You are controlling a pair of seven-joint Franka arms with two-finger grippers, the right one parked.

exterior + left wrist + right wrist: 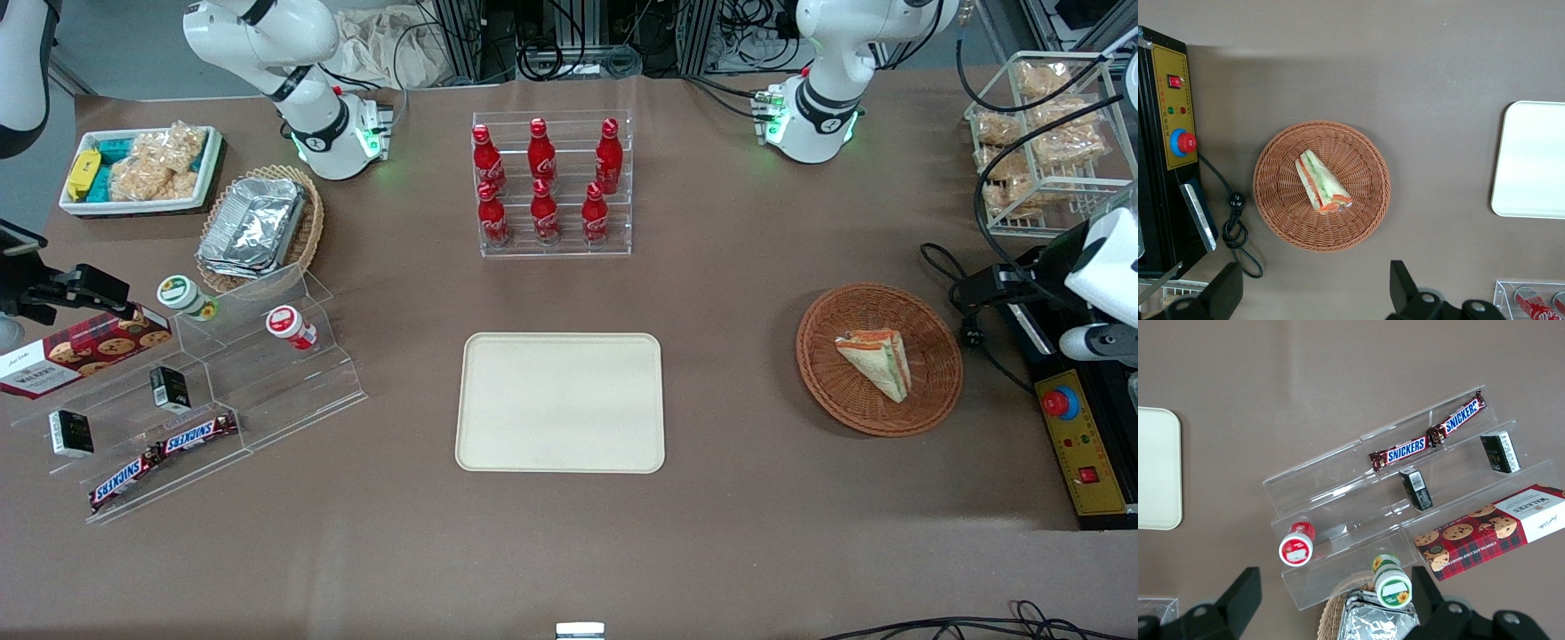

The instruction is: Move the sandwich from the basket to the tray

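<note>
Wicker basket (1322, 185) cradles the sandwich (1322, 181); end effector (1315, 293) spread wide above, tray (560, 402) well apart

Front view overhead, whole table; left wrist looks down — both share basket (878, 358) (1322, 185).

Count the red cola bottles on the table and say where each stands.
6, all in the clear acrylic rack farther from the front camera than the tray: three on its upper step, three on the lower. None looks hidden.
</note>
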